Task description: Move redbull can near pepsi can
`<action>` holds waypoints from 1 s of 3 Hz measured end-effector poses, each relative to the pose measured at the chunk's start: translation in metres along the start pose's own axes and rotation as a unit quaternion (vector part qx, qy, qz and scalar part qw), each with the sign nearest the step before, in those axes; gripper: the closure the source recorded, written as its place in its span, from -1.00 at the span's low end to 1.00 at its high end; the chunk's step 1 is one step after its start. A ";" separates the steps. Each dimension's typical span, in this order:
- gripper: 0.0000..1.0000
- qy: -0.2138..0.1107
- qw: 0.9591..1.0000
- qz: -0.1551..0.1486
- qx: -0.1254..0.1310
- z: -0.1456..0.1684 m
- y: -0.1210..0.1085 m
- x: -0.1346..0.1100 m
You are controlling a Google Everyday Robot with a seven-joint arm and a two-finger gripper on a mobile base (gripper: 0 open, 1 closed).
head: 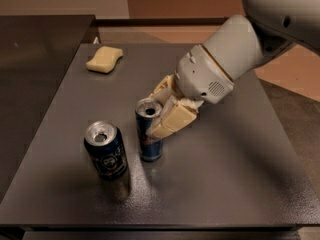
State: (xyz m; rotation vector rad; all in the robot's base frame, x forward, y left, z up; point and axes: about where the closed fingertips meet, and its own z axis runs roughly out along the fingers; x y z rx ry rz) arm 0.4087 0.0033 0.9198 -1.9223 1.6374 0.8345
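Note:
The redbull can is slim, blue and silver, and stands upright on the dark table, near its middle. My gripper reaches in from the right and is opening around the can's upper part, with one cream finger in front of it and the other behind. The pepsi can is stouter and dark navy with a silver top. It stands upright a short gap to the left of the redbull can and slightly nearer the front edge. The two cans do not touch.
A yellow sponge lies at the table's back left. The big white arm hangs over the table's right back part. A darker counter adjoins the table on the left. Floor shows to the right.

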 end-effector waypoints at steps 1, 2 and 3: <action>-0.74 0.001 1.000 -0.002 0.000 0.001 0.001 -0.002; -1.00 0.002 1.000 -0.003 0.001 0.001 0.001 -0.004; -1.00 0.002 1.000 -0.004 0.001 0.001 0.001 -0.004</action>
